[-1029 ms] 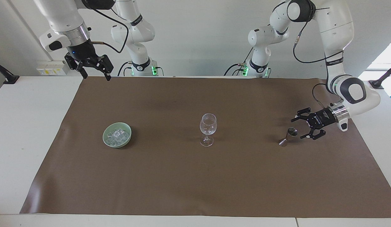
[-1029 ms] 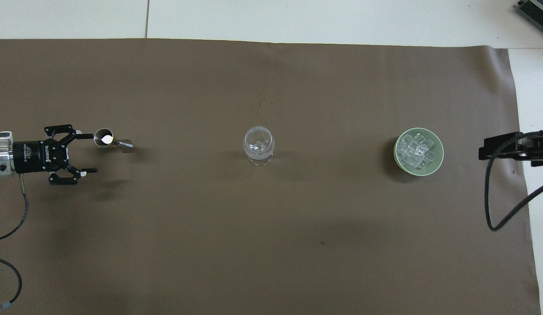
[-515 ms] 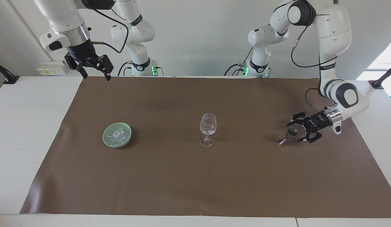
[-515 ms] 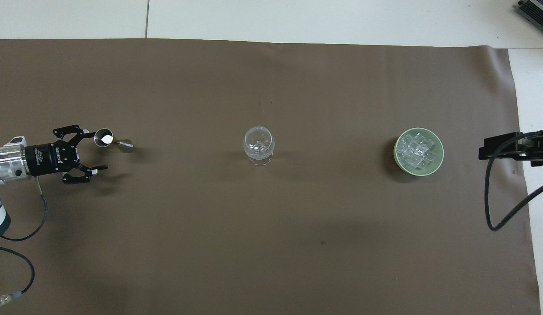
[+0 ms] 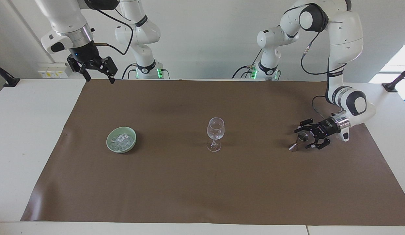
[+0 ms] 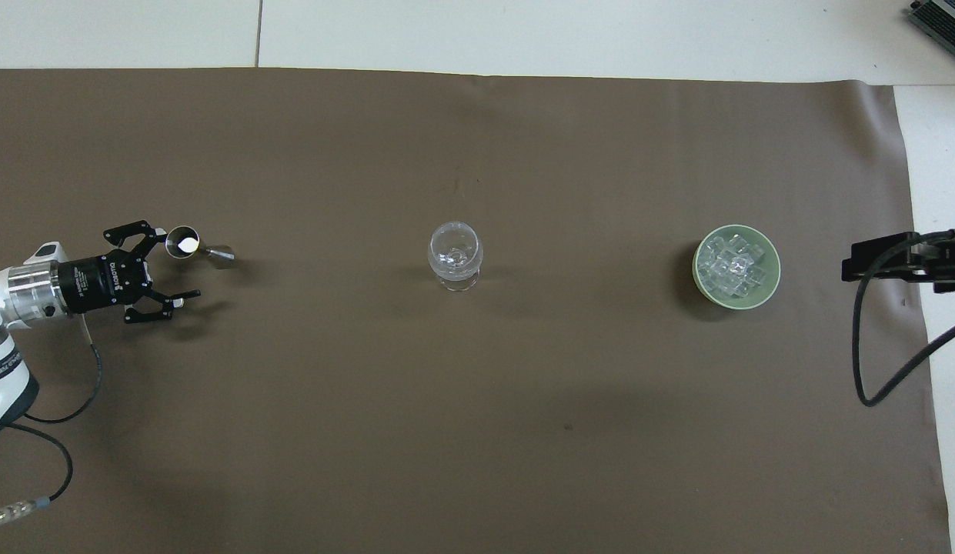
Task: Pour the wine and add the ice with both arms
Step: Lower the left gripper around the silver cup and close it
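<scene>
Edged closer: left gripper, fingers wide, now flanking small steel double-cone jigger at left arm's table end. Step: grasping measure; next, close, carry to clear stemmed wine glass. Waiting high over table's right-arm end: right gripper, fingers wide.

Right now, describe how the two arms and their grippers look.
Both arms are glossy white and jointed, with black joint bands, a silver wrist ring and loose black cables. Each base shows a green light. The left gripper and the right gripper are black, two-fingered, with open linkage frames; the left one bears small white lettering.
</scene>
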